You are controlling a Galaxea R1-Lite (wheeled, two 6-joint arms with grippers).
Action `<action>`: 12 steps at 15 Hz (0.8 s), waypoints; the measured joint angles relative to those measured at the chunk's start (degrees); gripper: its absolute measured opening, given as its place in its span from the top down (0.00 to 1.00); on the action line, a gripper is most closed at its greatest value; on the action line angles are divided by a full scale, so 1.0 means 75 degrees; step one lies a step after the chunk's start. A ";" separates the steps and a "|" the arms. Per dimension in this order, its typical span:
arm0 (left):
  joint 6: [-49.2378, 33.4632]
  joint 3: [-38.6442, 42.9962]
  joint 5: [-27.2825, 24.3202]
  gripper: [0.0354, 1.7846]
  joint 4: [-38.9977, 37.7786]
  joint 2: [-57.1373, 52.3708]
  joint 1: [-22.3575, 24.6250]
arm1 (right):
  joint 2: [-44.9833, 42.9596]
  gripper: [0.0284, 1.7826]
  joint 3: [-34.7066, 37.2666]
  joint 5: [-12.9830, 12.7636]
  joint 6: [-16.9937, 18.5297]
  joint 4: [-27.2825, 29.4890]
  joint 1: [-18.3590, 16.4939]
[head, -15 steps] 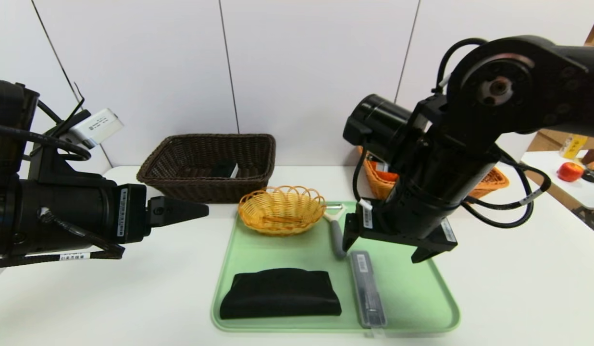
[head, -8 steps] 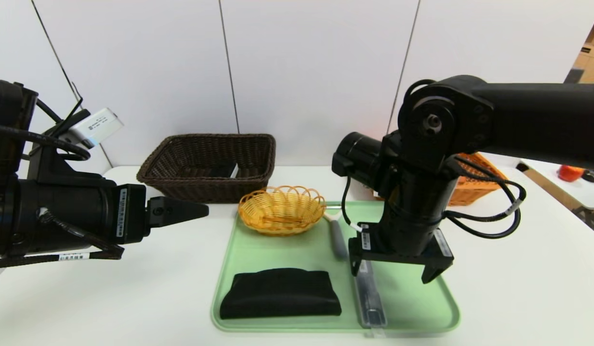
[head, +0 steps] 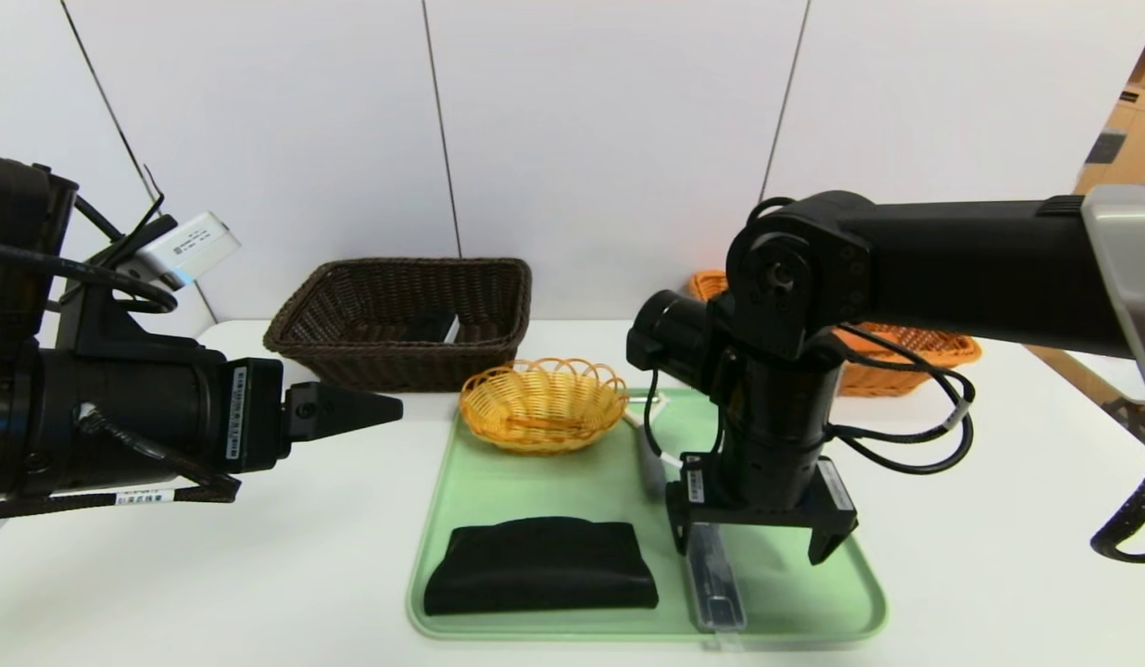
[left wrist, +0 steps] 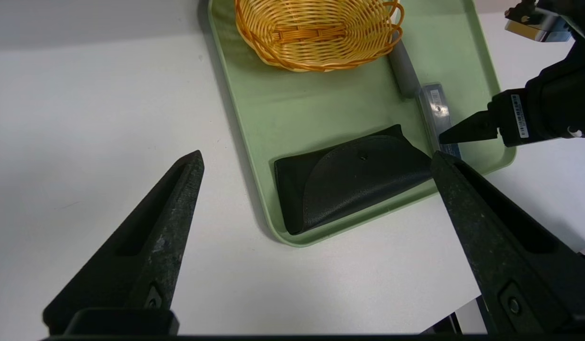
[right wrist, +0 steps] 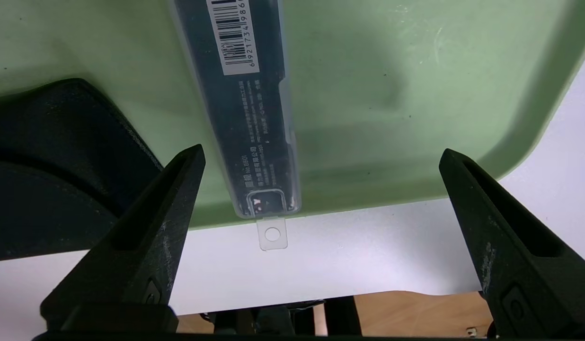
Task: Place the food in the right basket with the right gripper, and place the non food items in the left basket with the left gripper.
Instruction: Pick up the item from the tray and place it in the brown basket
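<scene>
Right gripper (head: 751, 540): held low over the tray (head: 813, 611), jaws wide apart and empty, one finger (right wrist: 146, 251) beside the grey case (head: 711, 579)
Left gripper (head: 350, 408): parked over the table (head: 257, 574) left of the tray, fingers (left wrist: 146, 255) spread, nothing held
Grey case: lay along the tray's near right part, its clear hang-tab (right wrist: 272, 234) projecting past the tray rim
Pouch (head: 540, 565): lay flat on the tray, just beside the case
Peeler (head: 648, 459): lay on the tray between the yellow basket (head: 543, 403) and the right arm, partly hidden
Left basket (head: 401, 315): stood at the back of the table; a dark item with a white edge was seen inside, not identifiable
Right basket (head: 906, 357): stood behind the right arm, largely hidden; contents not visible
Food: none was seen on the tray
Risk, wrong arm: the right gripper was poised at a non-food case, which is assigned to the left gripper; a grasp here would be judged a sorting error
Risk, collision: a finger could be driven onto the case or pouch if lowered further
Risk, slip: the slim smooth case could be tipped or slid off the rim if nudged
Writing: a barcode label (right wrist: 233, 35) with digits partly legible as 6921734 986; small print below it was too fine to be read
</scene>
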 joint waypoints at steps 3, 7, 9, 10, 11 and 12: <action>-0.0003 0.0063 0.0011 0.06 -0.0003 -0.0007 0.0002 | 0.0081 0.05 -0.0041 0.0002 -0.0078 -0.0059 0.0011; -0.0005 0.0085 0.0011 0.06 -0.0010 -0.0015 0.0002 | 0.0245 0.05 -0.0094 -0.0003 -0.0189 -0.0145 0.0000; -0.0005 0.0085 0.0010 0.06 -0.0010 -0.0018 0.0002 | 0.0349 0.05 -0.0125 -0.0010 -0.0192 -0.0206 0.0003; -0.0008 0.0085 0.0010 0.06 -0.0010 -0.0018 0.0002 | 0.0400 0.05 -0.0150 -0.0013 -0.0198 -0.0213 0.0000; -0.0005 0.0085 0.0011 0.06 -0.0010 -0.0018 0.0000 | 0.0440 0.05 -0.0193 -0.0010 -0.0203 -0.0215 0.0000; -0.0008 0.0086 0.0007 0.06 -0.0010 -0.0018 0.0000 | 0.0481 0.05 -0.0231 -0.0021 -0.0200 -0.0206 0.0000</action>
